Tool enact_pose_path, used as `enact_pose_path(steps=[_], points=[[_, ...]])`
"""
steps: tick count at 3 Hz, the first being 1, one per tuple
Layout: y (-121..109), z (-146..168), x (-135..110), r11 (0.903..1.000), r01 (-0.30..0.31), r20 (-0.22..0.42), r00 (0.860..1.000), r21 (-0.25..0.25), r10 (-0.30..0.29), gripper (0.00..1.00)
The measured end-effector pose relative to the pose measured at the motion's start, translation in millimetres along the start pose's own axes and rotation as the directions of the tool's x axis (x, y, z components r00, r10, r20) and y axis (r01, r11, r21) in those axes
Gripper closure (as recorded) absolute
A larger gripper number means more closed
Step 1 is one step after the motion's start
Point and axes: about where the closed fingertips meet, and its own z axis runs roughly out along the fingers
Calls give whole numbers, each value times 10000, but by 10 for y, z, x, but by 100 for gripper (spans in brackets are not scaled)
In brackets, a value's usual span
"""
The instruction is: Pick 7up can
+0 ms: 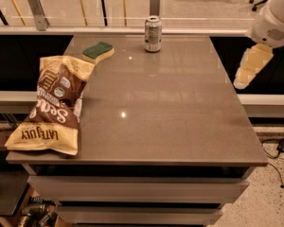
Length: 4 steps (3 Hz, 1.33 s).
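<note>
The 7up can (153, 33) stands upright at the far edge of the grey table (170, 122), a little right of the middle. It is silvery with green and white marks and a shiny top rim. My gripper (250, 69) is cream-coloured and hangs in the air just beyond the table's right edge, pointing down and left. It is well to the right of the can and nearer to me, and it holds nothing that I can see. The white arm (277, 18) rises from it to the upper right corner.
A green-topped yellow sponge (98, 51) lies at the far left of the table. A brown and yellow chip bag (52, 105) lies along the left side. A glass railing (132, 13) runs behind the table. Drawers (132, 188) sit below the tabletop.
</note>
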Motion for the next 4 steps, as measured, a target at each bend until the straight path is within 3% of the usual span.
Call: enact_pose_path(steps=[1, 2, 3, 4], points=[[-289, 494, -279, 9889, 961, 163, 9954, -1130, -948, 0], [-551, 667, 242, 9878, -654, 75, 9977, -1416, 672, 0], [-1001, 915, 675, 9405, -3337, 521, 9400, -648, 3371, 0], [-1544, 1550, 162, 8990, -4372, 2409, 8702, -250, 4299, 0]])
